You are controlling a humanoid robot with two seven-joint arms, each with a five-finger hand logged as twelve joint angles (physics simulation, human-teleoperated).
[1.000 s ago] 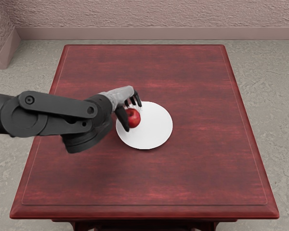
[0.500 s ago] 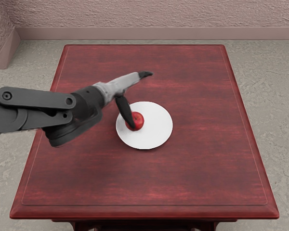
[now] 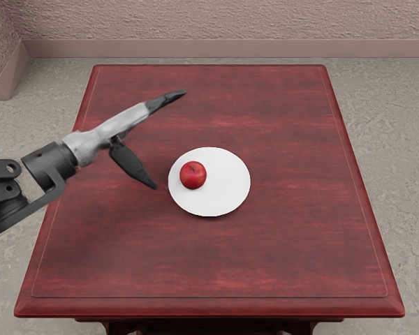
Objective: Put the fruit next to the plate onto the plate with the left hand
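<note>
Head view. Item: apple (image 3: pixel 193 174), red, sitting left of centre on the white plate (image 3: pixel 227 187); placement looks complete. Left hand (image 3: pixel 124 130): flat and empty, fingers stretched toward the far edge, thumb hanging just beside the plate's left rim. Likely step: clearing away; best lifted up and leftward so the thumb misses the rim. Desk (image 3: pixel 300 237): bare wood all round, edges well apart.

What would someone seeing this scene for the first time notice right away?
First the red apple sitting on the white plate near the middle of the dark red table. Then the left hand, reaching in from the left with fingers held together and holding nothing, clear of the plate.
</note>
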